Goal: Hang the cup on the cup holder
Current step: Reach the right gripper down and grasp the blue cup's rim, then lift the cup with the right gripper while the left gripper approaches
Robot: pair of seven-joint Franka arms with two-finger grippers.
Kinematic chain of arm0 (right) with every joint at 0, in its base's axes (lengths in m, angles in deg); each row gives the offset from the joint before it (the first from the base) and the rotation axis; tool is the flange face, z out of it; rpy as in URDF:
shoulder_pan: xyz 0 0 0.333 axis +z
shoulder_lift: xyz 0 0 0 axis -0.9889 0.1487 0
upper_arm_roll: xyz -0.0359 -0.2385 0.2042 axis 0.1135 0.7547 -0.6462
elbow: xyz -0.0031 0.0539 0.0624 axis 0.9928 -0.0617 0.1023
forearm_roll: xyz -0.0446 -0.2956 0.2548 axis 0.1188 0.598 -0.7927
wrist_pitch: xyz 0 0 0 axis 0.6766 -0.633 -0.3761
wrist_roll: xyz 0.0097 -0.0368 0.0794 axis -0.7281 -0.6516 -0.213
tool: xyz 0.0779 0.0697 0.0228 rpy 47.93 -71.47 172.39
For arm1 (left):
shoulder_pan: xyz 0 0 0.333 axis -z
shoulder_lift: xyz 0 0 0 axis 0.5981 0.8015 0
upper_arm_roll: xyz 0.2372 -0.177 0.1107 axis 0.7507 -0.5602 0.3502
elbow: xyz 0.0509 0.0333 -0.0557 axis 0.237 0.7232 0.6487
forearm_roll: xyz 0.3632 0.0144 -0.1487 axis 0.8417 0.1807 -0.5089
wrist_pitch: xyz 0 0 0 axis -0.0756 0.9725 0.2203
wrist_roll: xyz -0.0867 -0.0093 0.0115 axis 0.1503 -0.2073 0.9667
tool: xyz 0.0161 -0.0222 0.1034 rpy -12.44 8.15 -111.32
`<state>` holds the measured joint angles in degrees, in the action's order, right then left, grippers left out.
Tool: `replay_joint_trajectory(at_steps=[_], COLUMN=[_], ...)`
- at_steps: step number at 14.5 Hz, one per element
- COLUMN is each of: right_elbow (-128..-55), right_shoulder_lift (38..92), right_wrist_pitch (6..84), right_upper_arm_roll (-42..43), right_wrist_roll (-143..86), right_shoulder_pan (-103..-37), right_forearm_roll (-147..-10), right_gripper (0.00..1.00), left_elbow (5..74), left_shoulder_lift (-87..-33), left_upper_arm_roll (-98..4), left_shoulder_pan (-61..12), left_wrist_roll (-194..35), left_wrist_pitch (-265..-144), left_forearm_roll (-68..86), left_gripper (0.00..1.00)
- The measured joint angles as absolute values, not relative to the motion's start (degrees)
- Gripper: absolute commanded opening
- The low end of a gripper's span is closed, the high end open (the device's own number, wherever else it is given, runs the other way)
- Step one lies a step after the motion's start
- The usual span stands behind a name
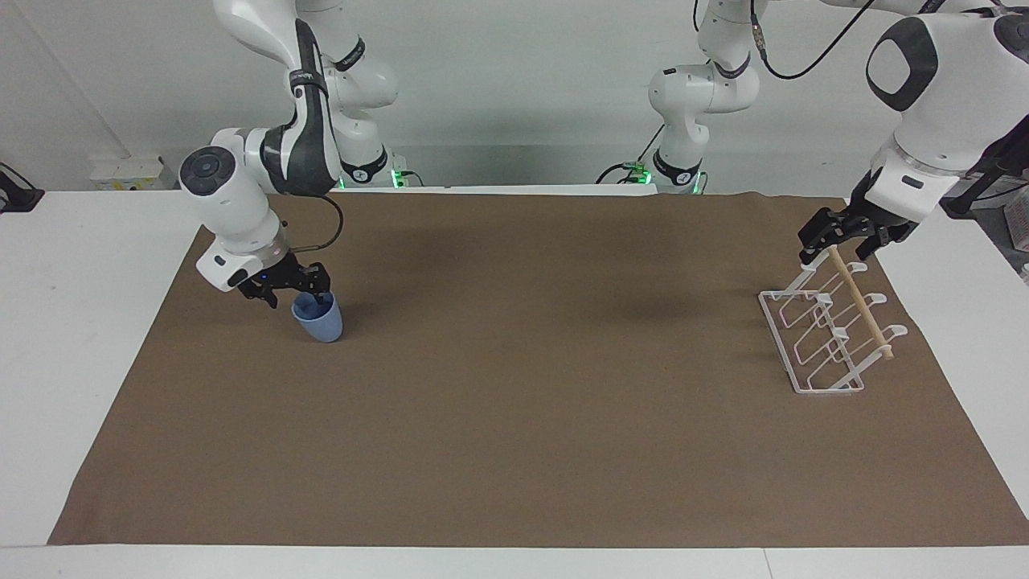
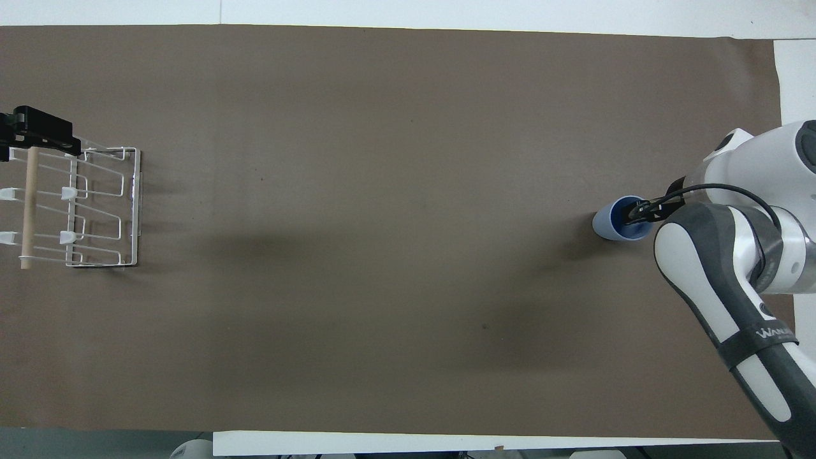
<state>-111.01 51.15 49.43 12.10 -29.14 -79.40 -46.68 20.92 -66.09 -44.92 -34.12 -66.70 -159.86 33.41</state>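
My right gripper sits at the rim of the cup, one finger inside and one outside; I cannot tell whether they are clamped yet. The cup stands upright on the brown mat toward my right arm's end. My left gripper waits with jaws spread over the cup holder, at the rod's end.

The right gripper straddles the cup's rim; the left gripper waits over the cup holder.

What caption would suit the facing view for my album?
Right gripper reaches the rim of the blue cup on the brown mat; left gripper waits over the white cup holder.
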Motion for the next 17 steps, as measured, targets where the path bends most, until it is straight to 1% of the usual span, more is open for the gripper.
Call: replay_joint_trajectory(at_steps=[5, 6, 7, 8, 10, 11, 15, 17], right_elbow=[-111.4, -111.4, -111.5, -111.5, -111.5, -111.5, -110.9, -107.9], right_shoulder_lift=[53.0, 53.2, 53.3, 53.3, 53.3, 53.3, 53.3, 53.3], right_wrist_pitch=[50.6, 50.7, 50.7, 50.7, 50.7, 50.7, 50.5, 47.0], right_upper_arm_roll=[12.1, 12.2, 12.1, 12.2, 12.2, 12.2, 12.2, 12.2], right_wrist_roll=[-27.9, -27.9, -27.9, -27.9, -27.9, -27.9, -26.6, -25.0], right_shoulder_pan=[-79.6, -79.6, -79.6, -79.6, -79.6, -79.6, -79.6, -79.6], right_forearm_roll=[-47.4, -47.5, -47.5, -47.5, -47.5, -47.5, -47.6, -48.1], right_gripper=[0.36, 0.33, 0.27, 0.18, 0.04, 0.00, 0.00, 0.00], left_elbow=[20.9, 20.9, 20.9, 20.9, 20.9, 20.9, 20.9, 20.9], left_shoulder_lift=[-66.1, -66.1, -66.1, -66.1, -66.1, -66.1, -66.1, -66.1], left_upper_arm_roll=[-44.9, -44.9, -44.9, -44.9, -44.9, -44.9, -44.9, -44.9], left_shoulder_pan=[-34.1, -34.1, -34.1, -34.1, -34.1, -34.1, -34.1, -34.1], left_wrist_roll=[-66.7, -66.7, -66.7, -66.7, -66.7, -66.7, -66.7, -66.7], left_wrist_pitch=[-159.9, -159.9, -159.9, -159.9, -159.9, -159.9, -159.8, -159.8], left_forearm_roll=[33.4, 33.4, 33.4, 33.4, 33.4, 33.4, 33.4, 33.4], left_gripper=[1.00, 1.00, 1.00, 1.00, 1.00, 1.00, 1.00, 1.00])
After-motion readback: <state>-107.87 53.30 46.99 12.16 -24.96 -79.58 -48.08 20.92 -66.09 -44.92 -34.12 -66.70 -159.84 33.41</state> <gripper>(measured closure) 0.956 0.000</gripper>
